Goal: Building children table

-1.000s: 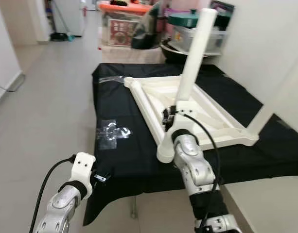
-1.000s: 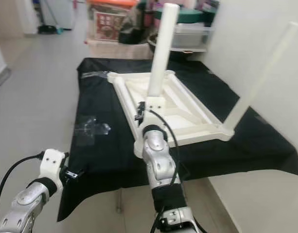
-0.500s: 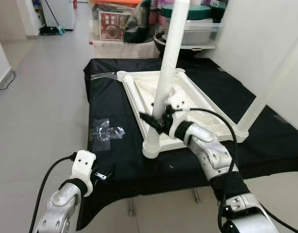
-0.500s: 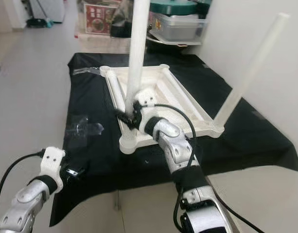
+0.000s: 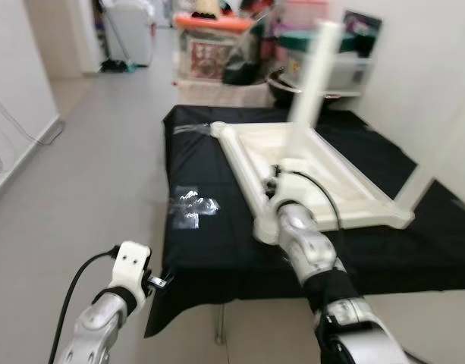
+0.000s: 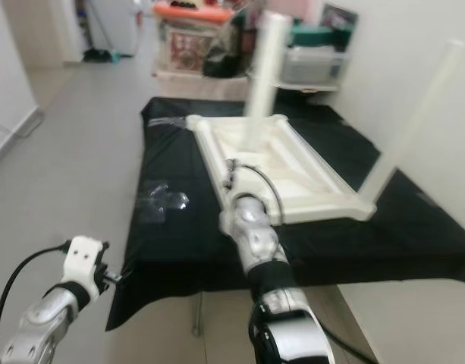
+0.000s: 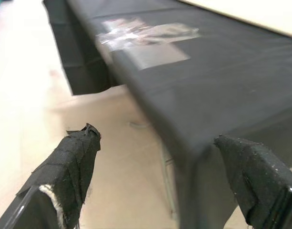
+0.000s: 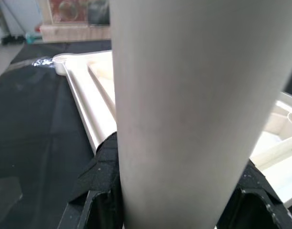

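Table frame [image 5: 308, 171] lay upside down on black-draped desk [image 5: 217, 243] | right gripper [image 8: 172, 200] jaws clamped on leg [image 5: 312, 91], still near-upright, not yet seated | left gripper [image 7: 160, 181] jaws wide, idle.

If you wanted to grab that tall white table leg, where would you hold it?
Low on the tall white round table leg, just above the upturned white plastic tabletop, coming from the near side. The shaft is a plain smooth cylinder, so fingers can close around it from either side, and a low hold should steady it. The right tool already clasps it like this.
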Tool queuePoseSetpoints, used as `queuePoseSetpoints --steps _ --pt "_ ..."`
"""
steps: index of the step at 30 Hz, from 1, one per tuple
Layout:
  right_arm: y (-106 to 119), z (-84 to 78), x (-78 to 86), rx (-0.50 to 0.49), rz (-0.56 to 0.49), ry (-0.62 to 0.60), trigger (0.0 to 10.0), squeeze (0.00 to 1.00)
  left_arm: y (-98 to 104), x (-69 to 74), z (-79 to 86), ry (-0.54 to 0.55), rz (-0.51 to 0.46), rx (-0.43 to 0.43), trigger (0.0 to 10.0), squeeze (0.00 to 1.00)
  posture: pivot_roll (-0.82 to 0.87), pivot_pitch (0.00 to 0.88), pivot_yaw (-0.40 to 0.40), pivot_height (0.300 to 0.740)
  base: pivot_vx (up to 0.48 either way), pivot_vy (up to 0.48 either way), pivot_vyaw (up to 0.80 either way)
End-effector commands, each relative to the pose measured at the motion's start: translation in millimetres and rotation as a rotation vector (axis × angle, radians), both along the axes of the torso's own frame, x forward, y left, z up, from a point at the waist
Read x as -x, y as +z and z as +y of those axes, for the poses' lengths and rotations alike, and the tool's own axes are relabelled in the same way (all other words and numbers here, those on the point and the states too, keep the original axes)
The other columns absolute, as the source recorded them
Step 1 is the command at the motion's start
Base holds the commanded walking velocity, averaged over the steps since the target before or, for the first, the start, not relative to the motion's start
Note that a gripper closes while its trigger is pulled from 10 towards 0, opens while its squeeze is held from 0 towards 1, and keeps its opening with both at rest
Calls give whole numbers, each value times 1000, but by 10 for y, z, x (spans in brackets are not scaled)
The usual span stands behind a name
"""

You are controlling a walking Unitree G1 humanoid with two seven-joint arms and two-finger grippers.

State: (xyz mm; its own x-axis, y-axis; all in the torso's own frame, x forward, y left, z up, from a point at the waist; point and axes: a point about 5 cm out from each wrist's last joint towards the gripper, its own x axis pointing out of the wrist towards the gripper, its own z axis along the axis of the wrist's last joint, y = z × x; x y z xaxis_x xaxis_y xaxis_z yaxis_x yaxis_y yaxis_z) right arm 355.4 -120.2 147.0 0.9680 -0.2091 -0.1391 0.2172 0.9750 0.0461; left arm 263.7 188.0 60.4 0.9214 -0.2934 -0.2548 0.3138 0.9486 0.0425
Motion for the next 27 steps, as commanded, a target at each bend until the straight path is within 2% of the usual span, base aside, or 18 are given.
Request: queuePoseSetpoints --steps 1,2,3,4,5,6,8,9,10,11,12,13,14,16,17,20,26,27 --pt "-71 161 113 22 23 105 10000 0 27 -46 -64 -27 -6 3 10000 0 60 0 -110 740 0 0 0" --pt "-71 161 113 22 23 105 10000 0 27 -46 -64 -27 -6 3 10000 0 60 0 -110 740 0 0 0" --pt "24 281 130 -17 -46 199 10000 0 27 -51 -67 -30 -6 3 10000 0 60 0 -110 740 0 0 0" --pt "138 361 153 -54 -116 274 10000 1000 28 -59 -68 -31 -6 2 10000 0 56 0 -107 740 0 0 0" --pt "138 361 153 -54 -116 274 10000 1000 28 -59 -68 -31 -6 2 10000 0 56 0 -107 740 0 0 0" --pt "325 462 142 -82 -192 385 10000 1000 35 -79 -67 -33 -8 1 10000 0 60 0 -109 740 0 0 0" --pt "325 462 142 -82 -192 385 10000 1000 35 -79 -67 -33 -8 1 10000 0 60 0 -109 740 0 0 0" --pt "414 492 114 -88 -205 449 10000 1000 40 -84 -65 -32 -9 1 10000 0 60 0 -109 740 0 0 0" --pt "527 522 94 -89 -231 618 10000 0 39 -80 -62 -31 -10 1 10000 0 58 0 -109 740 0 0 0" --pt "527 522 94 -89 -231 618 10000 0 39 -80 -62 -31 -10 1 10000 0 58 0 -109 740 0 0 0" --pt "666 526 131 -48 -270 882 10000 0 32 -68 -60 -31 -9 1 10000 0 59 0 -111 740 0 0 0" --pt "690 517 158 -16 -281 971 10000 0 28 -63 -61 -31 -8 1 10000 0 59 0 -111 740 0 0 0" --pt "690 517 158 -16 -281 971 10000 0 28 -63 -61 -31 -8 1 10000 0 59 0 -111 740 0 0 0" --pt "616 448 124 91 -258 1075 10000 0 28 -69 -66 -30 -9 2 10000 0 70 0 -118 740 0 0 0" --pt "572 423 96 125 -237 1087 10000 0 31 -73 -69 -29 -10 2 10000 0 70 0 -118 740 0 0 0" --pt "452 416 11 99 -166 1094 10000 0 41 -80 -76 -27 -14 5 10000 0 70 0 -118 740 0 0 0" --pt "230 566 -95 126 -83 1078 10000 0 55 -84 -77 -24 -19 4 10000 0 96 0 -130 740 0 0 0" --pt "217 579 -124 125 -82 1045 1765 0 57 -80 -66 -23 -19 2 10000 0 101 0 -133 740 0 0 0"
